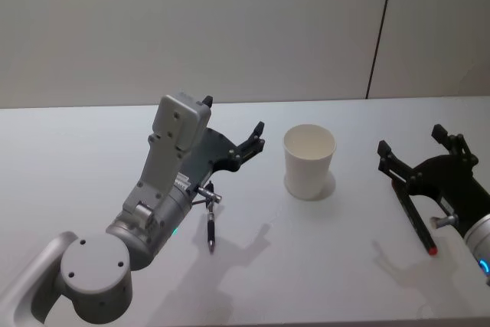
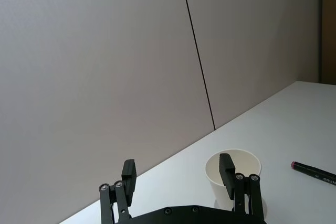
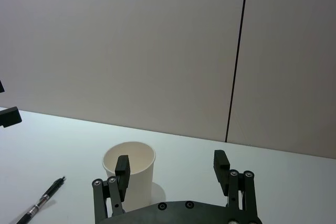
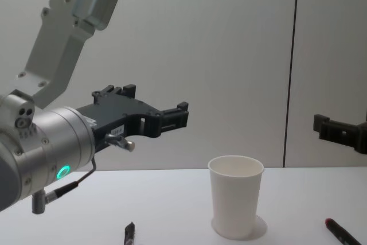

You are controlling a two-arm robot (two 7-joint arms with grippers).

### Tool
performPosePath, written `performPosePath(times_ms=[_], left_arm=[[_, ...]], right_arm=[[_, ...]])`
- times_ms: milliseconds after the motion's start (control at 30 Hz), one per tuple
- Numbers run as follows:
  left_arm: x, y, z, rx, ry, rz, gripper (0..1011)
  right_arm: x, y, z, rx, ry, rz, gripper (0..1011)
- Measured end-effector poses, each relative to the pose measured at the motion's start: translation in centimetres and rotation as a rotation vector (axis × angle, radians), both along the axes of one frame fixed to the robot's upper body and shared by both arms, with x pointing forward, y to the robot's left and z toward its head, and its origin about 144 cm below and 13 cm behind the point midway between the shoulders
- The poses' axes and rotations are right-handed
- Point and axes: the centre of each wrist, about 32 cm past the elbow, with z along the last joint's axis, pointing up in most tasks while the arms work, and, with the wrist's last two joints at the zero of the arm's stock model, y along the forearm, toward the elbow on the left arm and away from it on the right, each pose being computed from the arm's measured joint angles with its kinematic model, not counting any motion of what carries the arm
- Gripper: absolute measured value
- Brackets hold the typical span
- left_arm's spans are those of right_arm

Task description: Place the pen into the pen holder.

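The pen holder (image 1: 309,161) is a white paper cup standing upright and empty at mid-table, also seen at cup (image 4: 235,196). A black pen (image 1: 210,231) lies on the table under my left arm. My left gripper (image 1: 234,116) hovers open and empty above the table, left of the cup, facing it (image 2: 177,174). A second dark pen with a red tip (image 1: 417,223) lies to the cup's right, beneath my right gripper (image 1: 409,138), which is open, empty and raised, and which faces the cup (image 3: 171,166).
The white table (image 1: 76,151) meets a plain grey wall with a dark vertical seam (image 1: 380,28) behind the cup. Bare tabletop lies between the cup and both pens.
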Motion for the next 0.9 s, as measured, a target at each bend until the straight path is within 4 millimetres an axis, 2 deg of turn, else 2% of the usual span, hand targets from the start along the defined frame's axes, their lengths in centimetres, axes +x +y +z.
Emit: performPosePath(times_ms=[400,900], left_arm=[[0.0,0.0,0.0,0.0,0.0,0.0,1004],[0.0,0.0,0.0,0.0,0.0,0.0,1004]], right_arm=[[0.1,0.2,0.1,-0.004,0.007,-0.004,1001],[1.2,1.6,1.1,-0.066,0.108,-0.066,1001]])
